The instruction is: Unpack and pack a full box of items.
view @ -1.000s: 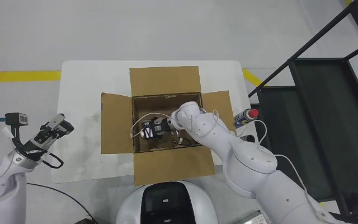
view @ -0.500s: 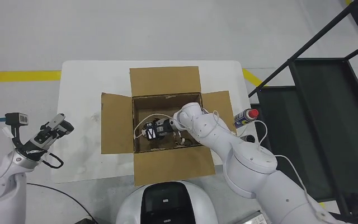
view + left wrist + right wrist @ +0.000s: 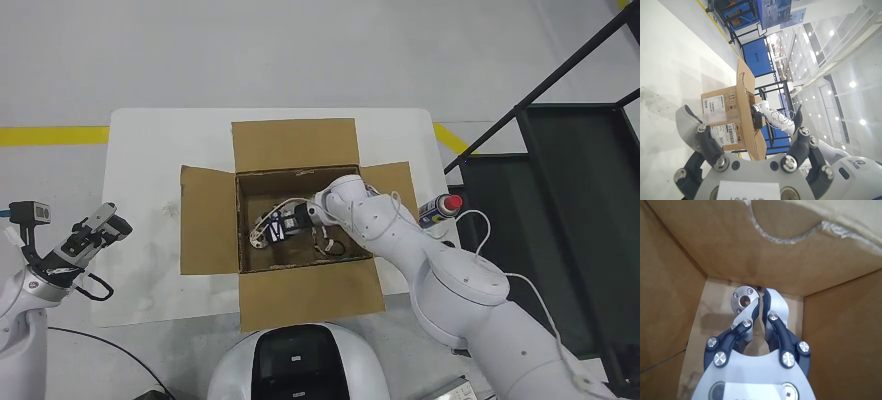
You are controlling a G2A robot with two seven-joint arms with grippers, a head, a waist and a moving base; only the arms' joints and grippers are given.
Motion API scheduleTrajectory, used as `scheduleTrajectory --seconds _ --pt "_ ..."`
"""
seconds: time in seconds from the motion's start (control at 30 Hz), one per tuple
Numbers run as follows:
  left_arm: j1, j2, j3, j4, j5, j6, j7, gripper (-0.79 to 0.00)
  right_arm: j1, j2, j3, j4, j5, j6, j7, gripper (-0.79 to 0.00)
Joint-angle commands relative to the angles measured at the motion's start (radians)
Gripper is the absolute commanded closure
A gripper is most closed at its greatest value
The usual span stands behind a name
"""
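An open cardboard box (image 3: 295,143) stands in the middle of the white table (image 3: 150,150), all flaps folded out. My right gripper (image 3: 266,229) is down inside it near the left wall. In the right wrist view that gripper (image 3: 761,297) is shut, only a thin slit between its fingers and nothing in it. A round metal flange (image 3: 741,301) with bolt holes sits at the foot of the box wall (image 3: 772,266), just behind one fingertip. My left gripper (image 3: 103,222) hangs open off the table's left side; in its own view the gripper (image 3: 744,113) faces the box (image 3: 723,113).
A spray can (image 3: 440,207) with a red cap stands at the table's right edge, beside the box's right flap. A dark metal stair frame (image 3: 560,200) rises just beyond that edge. A yellow floor line (image 3: 50,134) runs behind the table.
My right gripper has shifted a little inside the box, up and away from the near wall. The left arm has not moved.
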Motion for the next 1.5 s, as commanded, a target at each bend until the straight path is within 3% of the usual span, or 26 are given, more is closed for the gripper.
scheduleTrajectory --seconds 0.0,0.1,0.13,0.17,0.2,0.7,0.83,1.1,1.47 --pt "0.000 0.000 0.000 0.000 0.000 0.000 0.000 -0.785 0.001 0.010 0.006 -0.021 0.002 -0.005 0.022 0.000" --pt "0.000 0.000 0.000 0.000 0.000 0.000 0.000 -0.785 0.001 0.027 0.020 -0.057 0.009 -0.010 0.040 0.000" --pt "0.000 0.000 0.000 0.000 0.000 0.000 0.000 -0.785 -0.002 0.034 0.024 -0.071 0.010 -0.010 0.039 -0.120" --pt "0.000 0.000 0.000 0.000 0.000 0.000 0.000 -0.785 -0.004 0.041 0.028 -0.083 0.011 -0.015 0.041 -0.354" --pt "0.000 0.000 0.000 0.000 0.000 0.000 0.000 -0.785 -0.007 0.048 0.033 -0.099 0.015 -0.017 0.041 -0.782" --pt "0.000 0.000 0.000 0.000 0.000 0.000 0.000 -0.785 -0.080 0.154 0.124 -0.292 0.068 -0.131 0.130 -0.785" --pt "-0.003 0.000 0.019 -0.026 0.075 0.010 0.036 -0.785 -0.099 0.187 0.159 -0.369 0.079 -0.155 0.173 -0.785" --pt "-0.073 -0.003 0.159 -0.018 0.224 0.012 0.038 -0.785 -0.180 0.259 0.273 -0.554 0.144 -0.170 0.301 -0.785" --pt "-0.212 -0.008 0.312 0.054 0.252 0.059 -0.045 -0.785 -0.423 0.371 0.489 -0.923 0.217 -0.135 0.560 -0.785"
